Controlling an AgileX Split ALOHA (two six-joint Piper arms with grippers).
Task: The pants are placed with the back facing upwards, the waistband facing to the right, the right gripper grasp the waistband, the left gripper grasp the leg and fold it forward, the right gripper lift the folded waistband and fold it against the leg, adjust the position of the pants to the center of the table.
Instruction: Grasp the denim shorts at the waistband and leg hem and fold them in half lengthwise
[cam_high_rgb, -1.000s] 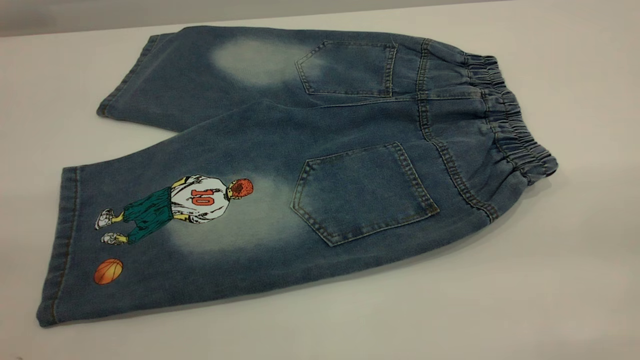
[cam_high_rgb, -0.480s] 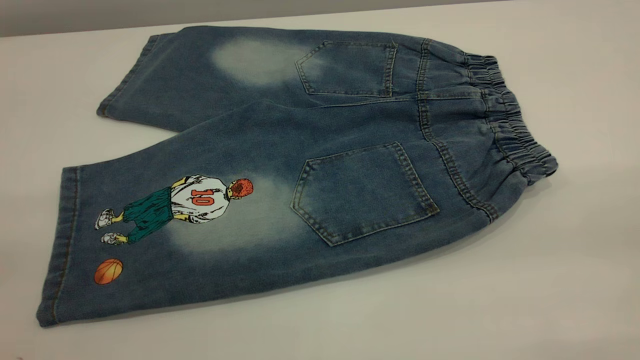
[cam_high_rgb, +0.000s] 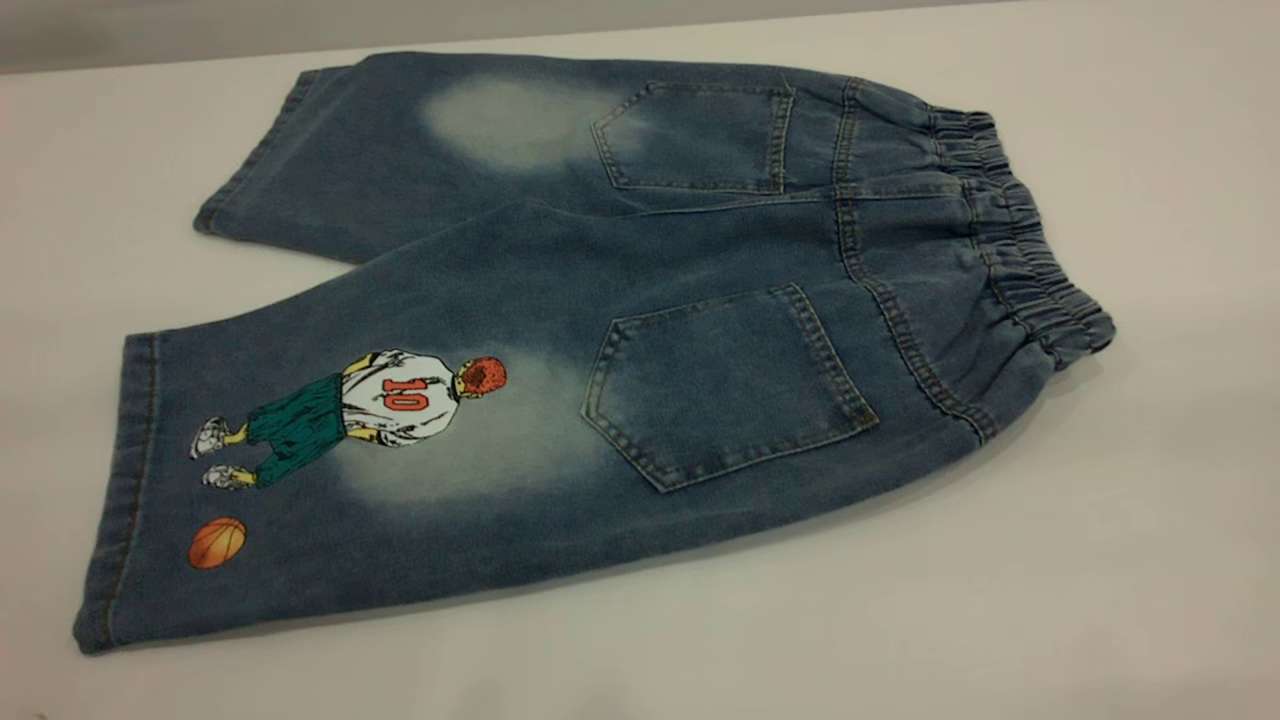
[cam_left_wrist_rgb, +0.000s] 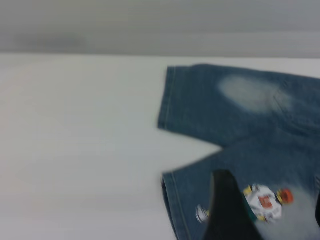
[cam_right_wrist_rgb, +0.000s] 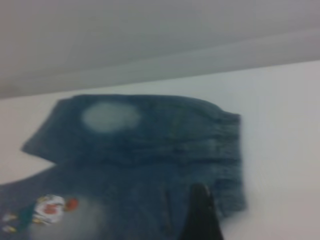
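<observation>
- The pants (cam_high_rgb: 600, 340) lie flat on the table (cam_high_rgb: 1150, 560), back side up, with both patch pockets showing. Nothing is folded yet.
- Their long axis goes left to right in the exterior view: the waistband (cam_high_rgb: 1020, 250) is at the right end, the two leg hems at the left end.
- The leg (cam_high_rgb: 330, 470) with the printed player is the near one in the exterior view; the plain leg (cam_high_rgb: 400, 150) with the pale patch is behind it.
- No arm shows in the exterior view, so both grippers are apart from the cloth and hold nothing.
- The left gripper (cam_left_wrist_rgb: 227, 210) shows only as one dark finger in its wrist view, above the printed leg, near the hem. I cannot tell how far it is open.
- The right gripper (cam_right_wrist_rgb: 202, 212) also shows as one dark finger in its wrist view, over the waistband end — its opening cannot be told either.
- The relation that matters: each gripper is already on its own side, right one nearer the waistband, left one nearer the printed leg.
- My judgement: the task is at its start, and the next move is for both grippers to come down on the near edge of the pants.
- For folding forward, the two grasp points should lie along the same long edge — otherwise the fold line will probably go crooked.
</observation>
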